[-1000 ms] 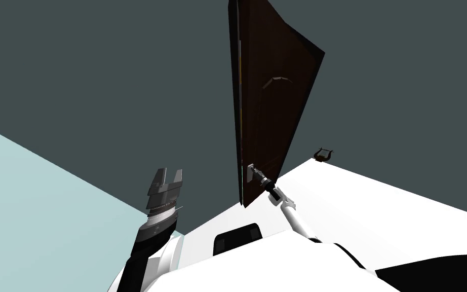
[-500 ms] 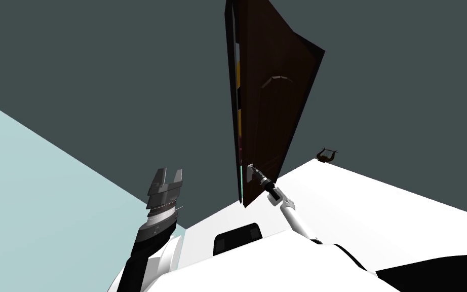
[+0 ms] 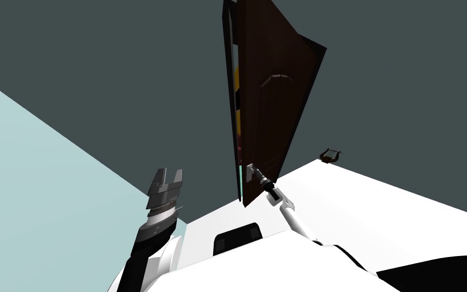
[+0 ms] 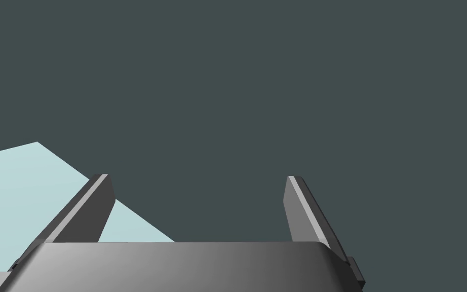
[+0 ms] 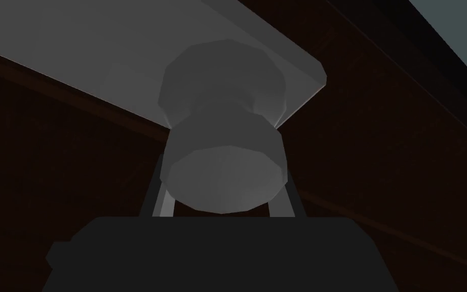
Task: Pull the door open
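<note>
A flat dark grey-green surface (image 3: pixel 101 61) is recorded across most of the head view, and it is met along a straight slanting edge by a pale blue-green plane (image 3: pixel 30 203). A small dark brown lyre-shaped ornament (image 3: pixel 330 155) is seen against the dark surface, well apart from the pale plane. Between the two, a narrow vertical strip of yellow and reddish patches (image 3: pixel 238 121) is observed; what they belong to cannot be determined.

Door (image 3: pixel 275 111) ajar, narrow gap (image 3: pixel 237 96) beside the wall (image 3: pixel 101 61).
</note>
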Controlling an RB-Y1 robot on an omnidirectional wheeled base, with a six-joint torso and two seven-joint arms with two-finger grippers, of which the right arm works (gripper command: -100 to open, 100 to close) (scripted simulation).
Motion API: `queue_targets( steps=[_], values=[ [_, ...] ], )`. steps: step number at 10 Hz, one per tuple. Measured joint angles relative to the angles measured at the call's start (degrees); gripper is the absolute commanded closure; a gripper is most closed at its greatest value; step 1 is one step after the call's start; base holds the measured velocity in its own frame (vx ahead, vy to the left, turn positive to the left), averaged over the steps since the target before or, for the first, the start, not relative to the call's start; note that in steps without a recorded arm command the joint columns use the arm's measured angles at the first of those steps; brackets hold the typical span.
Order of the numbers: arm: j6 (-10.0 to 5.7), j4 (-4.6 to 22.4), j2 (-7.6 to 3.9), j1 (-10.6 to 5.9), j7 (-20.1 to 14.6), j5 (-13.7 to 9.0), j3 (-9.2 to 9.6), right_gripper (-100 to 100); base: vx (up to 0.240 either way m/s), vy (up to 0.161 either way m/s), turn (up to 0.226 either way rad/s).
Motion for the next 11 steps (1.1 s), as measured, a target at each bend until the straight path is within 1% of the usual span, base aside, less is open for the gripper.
queue_targets(
  steps=[1, 2, 3, 4, 5, 6, 7, 8, 9, 10, 11],
  values=[
    [0.43, 0.1, 0.09, -0.19, -1.4, -1.8, 0.33, 100, -0.067, -0.06, 0.057],
    [0.66, 0.1, 0.03, -0.23, -2.7, -2.6, 0.61, 100, -0.059, -0.056, 0.092],
    [1.23, -0.4, -0.11, 0.14, -4.3, -3.9, 1.07, 100, -0.043, -0.039, 0.023],
    [1.8, -0.7, -0.03, 0.18, -5.5, -4.5, 1.43, 100, -0.041, -0.037, 0.053],
    [2.12, -0.7, -0.05, 0.21, -6.9, -5.8, 1.74, 100, -0.076, -0.071, 0.115],
    [2.52, -0.6, -0.08, 0.06, -8.5, -7.6, 2.13, 100, -0.051, -0.061, 0.069],
    [2.33, 0.1, -0.03, -0.24, -9.6, -8.5, 2.25, 100, -0.048, -0.046, 0.075],
    [2.83, -0.7, -0.03, 0.27, -11.0, -9.8, 2.72, 100, -0.037, -0.036, 0.029],
    [3.46, -1.6, 0.0, 0.86, -12.2, -10.5, 3.13, 100, -0.051, -0.039, 0.06],
    [4.22, -1.9, -0.21, 0.93, -13.9, -11.8, 3.63, 100, -0.071, -0.082, 0.137],
    [4.58, -1.5, -0.17, 0.68, -15.5, -13.6, 3.97, 100, -0.05, -0.07, 0.054]
  ],
)
